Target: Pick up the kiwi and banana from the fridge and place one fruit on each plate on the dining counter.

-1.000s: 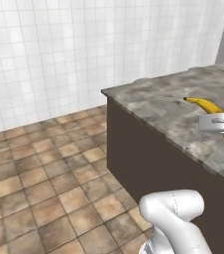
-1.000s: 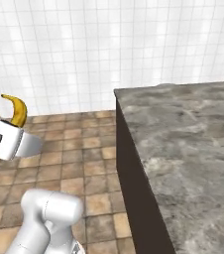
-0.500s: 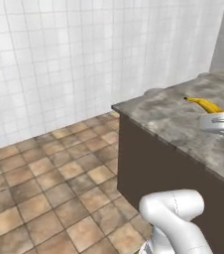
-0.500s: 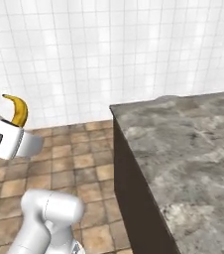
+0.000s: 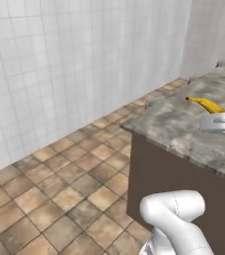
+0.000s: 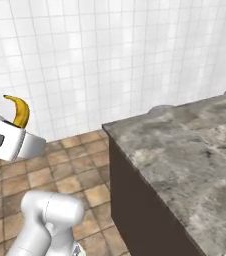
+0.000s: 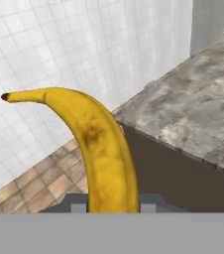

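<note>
Holding banana, dining counter near, tiled wall behind

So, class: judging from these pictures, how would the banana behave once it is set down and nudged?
The banana looks stiff: it juts from the hand without drooping. Its curve suggests it would rock or pivot rather than roll far. The smooth skin might slip on the marbled dining counter.
</note>
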You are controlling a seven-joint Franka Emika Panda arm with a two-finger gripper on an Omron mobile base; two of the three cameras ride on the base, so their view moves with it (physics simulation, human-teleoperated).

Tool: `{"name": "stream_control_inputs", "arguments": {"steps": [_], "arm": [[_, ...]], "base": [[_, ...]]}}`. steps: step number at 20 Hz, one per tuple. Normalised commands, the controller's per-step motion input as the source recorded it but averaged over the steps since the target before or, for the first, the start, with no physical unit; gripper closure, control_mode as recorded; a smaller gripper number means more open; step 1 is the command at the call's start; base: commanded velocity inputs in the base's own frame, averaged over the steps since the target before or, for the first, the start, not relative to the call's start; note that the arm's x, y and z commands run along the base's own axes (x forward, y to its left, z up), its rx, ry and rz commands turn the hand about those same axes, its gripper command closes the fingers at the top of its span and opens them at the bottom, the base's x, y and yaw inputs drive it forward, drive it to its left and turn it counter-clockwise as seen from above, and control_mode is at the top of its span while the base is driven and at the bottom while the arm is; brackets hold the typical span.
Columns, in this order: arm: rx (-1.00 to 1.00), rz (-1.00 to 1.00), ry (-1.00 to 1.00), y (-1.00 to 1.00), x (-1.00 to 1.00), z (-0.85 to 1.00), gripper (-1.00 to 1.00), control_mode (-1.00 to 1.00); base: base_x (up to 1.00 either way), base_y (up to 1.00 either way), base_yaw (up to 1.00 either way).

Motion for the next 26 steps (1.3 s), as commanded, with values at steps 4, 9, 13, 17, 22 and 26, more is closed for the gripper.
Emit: {"name": "stream_control_inputs", "arguments": {"steps": [4,9,13,17,22,26], "arm": [[0.00,0.00,0.00,0.00,0.00,0.00,1.00,1.00],[0.00,0.00,0.00,0.00,0.00,0.00,1.00,1.00],[0.00,0.00,0.00,0.00,0.00,0.00,1.00,1.00],[0.00,0.00,0.00,0.00,0.00,0.00,1.00,1.00],[0.00,0.00,0.00,0.00,0.00,0.00,1.00,1.00],[0.00,0.00,0.00,0.00,0.00,0.00,1.00,1.00]], "base": [[0.89,0.96,-0.44],[0.87,0.97,-0.44],[0.83,1.00,-0.42],[0.82,1.00,-0.42],[0.81,1.00,-0.43],[0.81,1.00,-0.43]]}}
